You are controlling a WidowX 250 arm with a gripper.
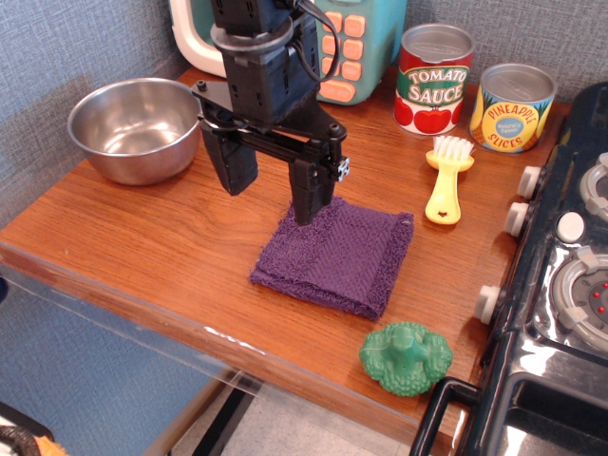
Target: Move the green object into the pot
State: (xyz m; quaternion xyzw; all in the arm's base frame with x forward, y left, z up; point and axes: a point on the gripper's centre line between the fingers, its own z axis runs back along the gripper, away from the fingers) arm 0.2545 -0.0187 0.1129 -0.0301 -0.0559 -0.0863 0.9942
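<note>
The green toy broccoli (pixel 406 357) lies on its side at the front right corner of the wooden table, near the edge and next to the toy stove. The steel pot (pixel 136 128) stands empty at the back left. My gripper (pixel 271 195) hangs open and empty over the middle of the table, its right finger above the back left corner of a purple cloth (pixel 336 256). It is between the pot and the broccoli, well apart from both.
A tomato sauce can (pixel 434 80) and a pineapple can (pixel 513 106) stand at the back right. A yellow brush (pixel 447 179) lies in front of them. A black toy stove (pixel 560 285) borders the right side. A toy microwave (pixel 347 47) stands at the back.
</note>
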